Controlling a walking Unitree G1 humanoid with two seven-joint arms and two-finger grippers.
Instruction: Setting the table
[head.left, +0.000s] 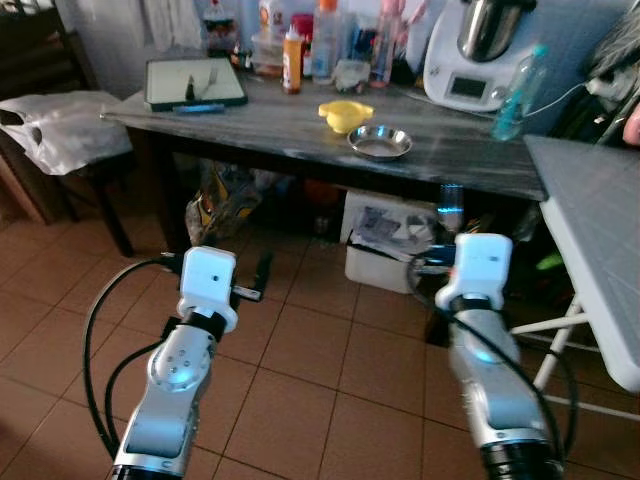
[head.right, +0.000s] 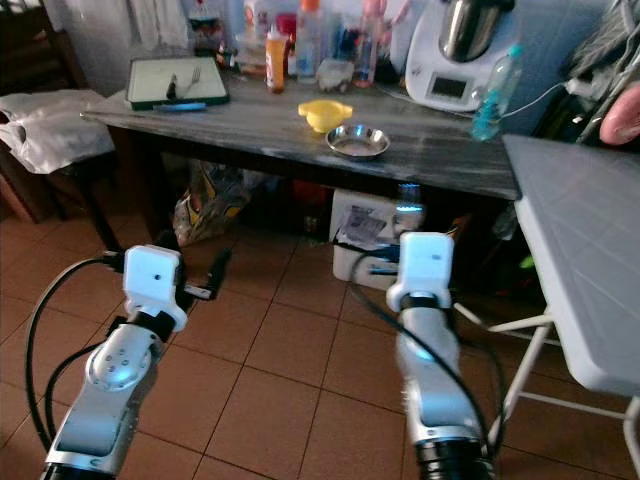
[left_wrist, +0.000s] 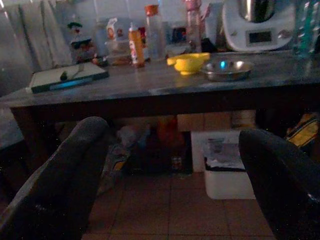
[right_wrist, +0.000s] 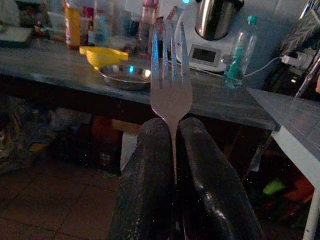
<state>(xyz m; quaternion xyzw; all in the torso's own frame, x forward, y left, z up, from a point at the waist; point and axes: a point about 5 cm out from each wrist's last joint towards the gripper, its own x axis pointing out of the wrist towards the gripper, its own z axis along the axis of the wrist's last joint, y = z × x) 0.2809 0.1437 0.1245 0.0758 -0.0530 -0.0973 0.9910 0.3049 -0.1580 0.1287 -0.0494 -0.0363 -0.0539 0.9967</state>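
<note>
Right pincer is pinching a fork by the handle, tines up, short of the counter. Left pincer is gaping wide, empty. Risk: the thin handle is likely slipping or twisting while nearing the metal bowl.

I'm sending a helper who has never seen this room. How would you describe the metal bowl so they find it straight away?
Start at the long dark table ahead of the robot. Near its front edge, right of centre, sits the shallow metal bowl. It is silver and round, right beside the yellow juicer, and lower and shinier than the bottles at the back.
</note>
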